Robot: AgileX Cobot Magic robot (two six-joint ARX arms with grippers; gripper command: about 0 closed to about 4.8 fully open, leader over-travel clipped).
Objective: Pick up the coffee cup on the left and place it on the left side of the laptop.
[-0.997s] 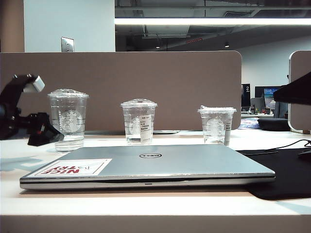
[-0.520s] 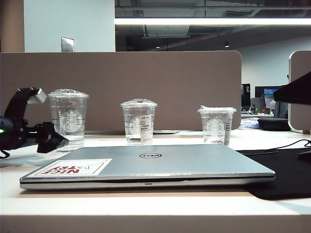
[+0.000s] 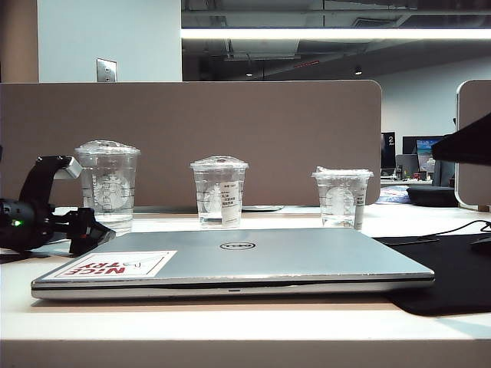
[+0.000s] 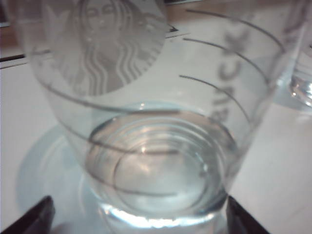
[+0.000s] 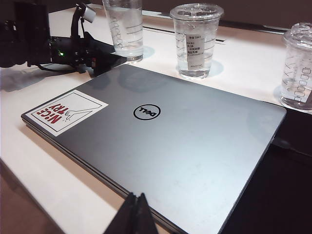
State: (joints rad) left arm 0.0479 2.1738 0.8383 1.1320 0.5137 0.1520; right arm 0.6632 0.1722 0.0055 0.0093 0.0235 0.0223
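coffee cup (image 3: 108,186): clear glossy plastic | laptop (image 3: 253,261): smooth matt silver metal | sticker (image 3: 115,264): white paper

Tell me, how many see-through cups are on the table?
3, all in a row behind the laptop: the tall cup on the left, the cup with a paper label in the middle, the short cup on the right.

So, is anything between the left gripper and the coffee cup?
No. In the left wrist view the open left gripper faces the coffee cup with only bare table between.
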